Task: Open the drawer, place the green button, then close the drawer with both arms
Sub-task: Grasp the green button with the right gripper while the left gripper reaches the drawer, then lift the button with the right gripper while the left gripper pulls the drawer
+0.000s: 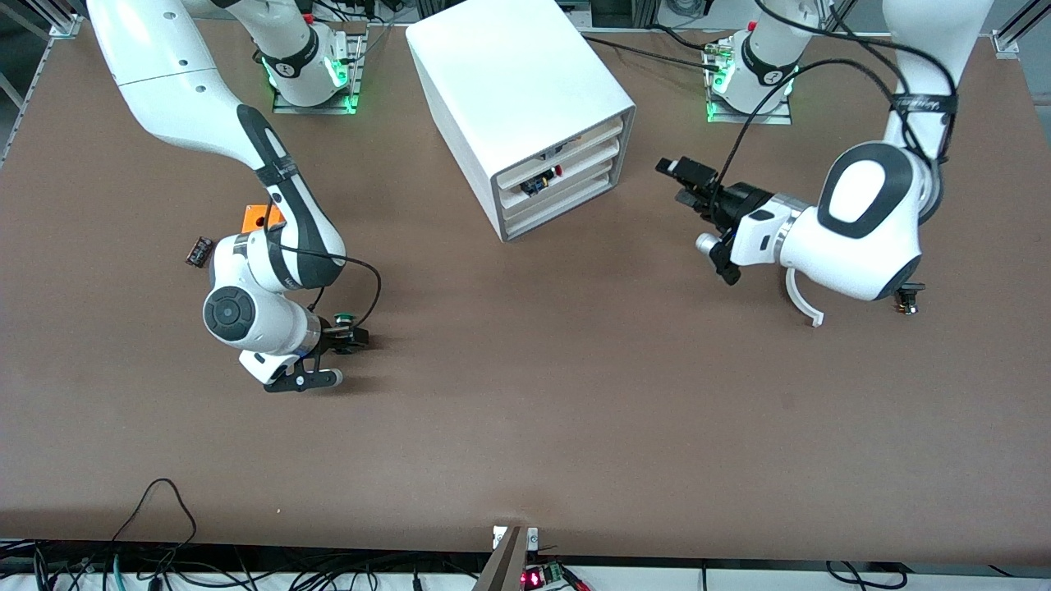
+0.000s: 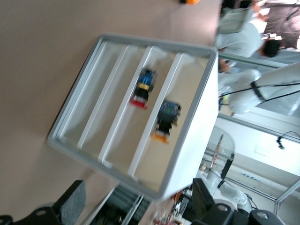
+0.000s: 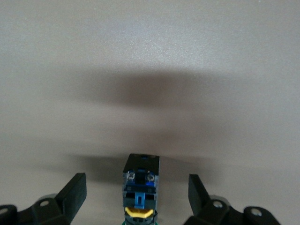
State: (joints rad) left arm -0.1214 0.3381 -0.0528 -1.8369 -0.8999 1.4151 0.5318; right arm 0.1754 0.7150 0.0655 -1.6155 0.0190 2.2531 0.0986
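Right pincer stands wide astride the button on the tabletop, not touching it; left pincer hovers spread, empty, facing the cabinet, drawers closed

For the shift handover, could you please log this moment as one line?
right gripper: open, astride button on table | left gripper: open, facing cabinet | drawer: closed

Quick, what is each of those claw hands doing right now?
Left gripper: open, holding nothing, facing the front of the white box cabinet.
Right gripper: open, fingers either side of the small green-capped push button on the table, not gripping yet.
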